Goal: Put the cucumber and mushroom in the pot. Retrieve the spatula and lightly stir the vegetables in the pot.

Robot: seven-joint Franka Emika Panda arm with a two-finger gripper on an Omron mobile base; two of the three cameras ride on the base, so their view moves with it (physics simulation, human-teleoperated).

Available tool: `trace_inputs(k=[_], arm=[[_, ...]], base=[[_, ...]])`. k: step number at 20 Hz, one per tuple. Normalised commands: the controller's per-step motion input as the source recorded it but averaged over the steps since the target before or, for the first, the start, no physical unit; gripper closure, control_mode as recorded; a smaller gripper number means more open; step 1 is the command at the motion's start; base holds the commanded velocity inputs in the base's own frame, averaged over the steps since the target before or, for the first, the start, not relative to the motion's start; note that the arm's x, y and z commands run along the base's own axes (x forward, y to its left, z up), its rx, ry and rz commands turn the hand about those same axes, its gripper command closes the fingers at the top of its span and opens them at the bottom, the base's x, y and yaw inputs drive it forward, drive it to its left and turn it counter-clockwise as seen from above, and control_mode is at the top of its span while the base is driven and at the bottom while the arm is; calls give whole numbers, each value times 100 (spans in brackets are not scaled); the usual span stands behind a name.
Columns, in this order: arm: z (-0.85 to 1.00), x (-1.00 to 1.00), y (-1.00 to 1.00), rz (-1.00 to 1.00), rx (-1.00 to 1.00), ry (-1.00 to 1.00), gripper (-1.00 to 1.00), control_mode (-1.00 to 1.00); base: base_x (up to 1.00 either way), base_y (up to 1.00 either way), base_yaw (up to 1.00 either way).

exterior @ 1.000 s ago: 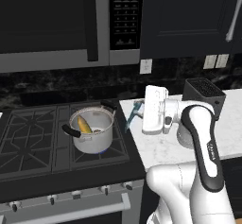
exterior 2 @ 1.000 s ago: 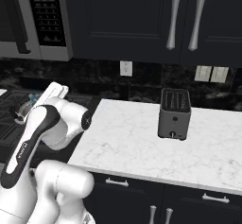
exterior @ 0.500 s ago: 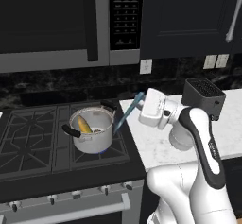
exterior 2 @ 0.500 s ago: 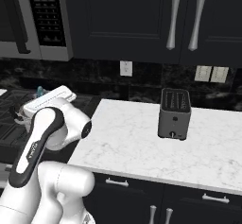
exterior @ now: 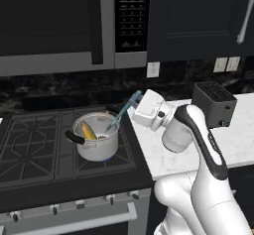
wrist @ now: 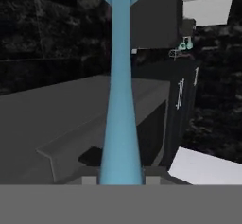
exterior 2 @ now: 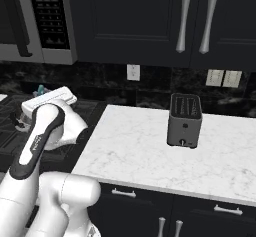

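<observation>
The steel pot [exterior: 99, 150] with black side handles stands on the stove's right front burner. The yellowish cucumber [exterior: 89, 130] leans inside it on the left. I cannot make out the mushroom among the dark shapes in the pot. My gripper [exterior: 131, 108] hovers just right of the pot's rim, shut on the light-blue spatula [exterior: 121, 114], which slants down to the left with its lower end inside the pot. In the hand view the spatula [wrist: 121, 100] runs straight up from between my gripper [wrist: 121, 180] fingertips. Its teal tip [exterior 2: 40, 88] peeks out beside the hand in the right base view.
A black gas stove [exterior: 34, 145] holds the pot, with a microwave [exterior: 74, 26] above it. A white marble counter [exterior 2: 150, 146] lies to the right, with a dark toaster [exterior: 214, 103] [exterior 2: 185, 119] at the back. Dark cabinets hang overhead.
My hand has swung left from over the counter edge to the pot's right side, carrying the spatula. The spatula has tilted so that its lower end now dips into the pot.
</observation>
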Motion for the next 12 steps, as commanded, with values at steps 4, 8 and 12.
trace_inputs(k=[4, 8, 12], arm=[[-30, 82, 36, -12, -1, 4, 100, -100], [-45, 79, 32, -14, -5, 8, 100, -100], [-52, 68, 24, -16, -9, 13, 100, -100]], base=[[0, 0, 0], [0, 0, 0], [0, 0, 0]])
